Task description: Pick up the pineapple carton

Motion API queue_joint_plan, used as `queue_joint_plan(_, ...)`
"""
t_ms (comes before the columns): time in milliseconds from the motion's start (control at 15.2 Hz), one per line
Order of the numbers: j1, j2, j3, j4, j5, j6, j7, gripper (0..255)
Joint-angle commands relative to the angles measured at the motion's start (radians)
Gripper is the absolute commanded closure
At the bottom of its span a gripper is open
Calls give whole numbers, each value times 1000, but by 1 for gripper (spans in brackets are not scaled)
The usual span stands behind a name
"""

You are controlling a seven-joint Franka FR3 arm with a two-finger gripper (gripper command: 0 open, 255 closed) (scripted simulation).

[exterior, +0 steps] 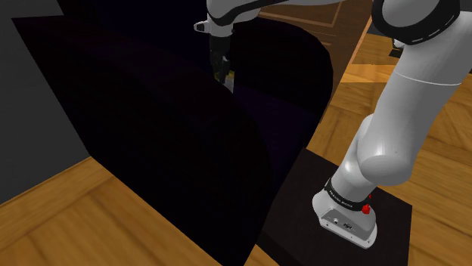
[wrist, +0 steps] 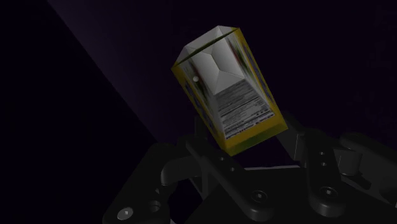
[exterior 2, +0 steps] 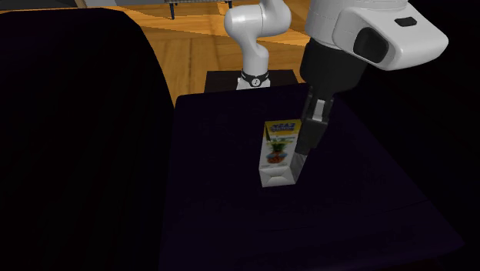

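Observation:
The pineapple carton (exterior 2: 278, 152) is yellow with a pineapple picture and a pale gable end, and it rests on the dark table (exterior 2: 231, 215). My black gripper (exterior 2: 297, 158) comes down at its right side in the second exterior view. In the wrist view the carton (wrist: 229, 95) lies skewed to the gripper (wrist: 251, 145), with its near end between the two fingers. One finger (wrist: 202, 149) stands close against one side, and a narrow gap shows at the other, so the gripper is open around the carton. In the shoulder view the gripper (exterior: 221, 69) hangs over the dark surface.
A big dark rounded shape (exterior 2: 77, 138) rises along the table's left side in the second exterior view. The arm's black stand (exterior: 355, 227) sits on the wooden floor (exterior: 68, 219). The table's near edge (exterior 2: 308, 258) lies well in front of the carton.

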Motion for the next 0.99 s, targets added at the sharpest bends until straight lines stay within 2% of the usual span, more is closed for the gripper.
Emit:
queue_joint_plan(0, 0, 1, 0, -1, 0, 1, 0, 255)
queue_joint_plan(396, -1, 3, -1, 3, 0, 0, -1, 255)
queue_joint_plan(924, -1, -6, -1, 99, -1, -105, -2, 255)
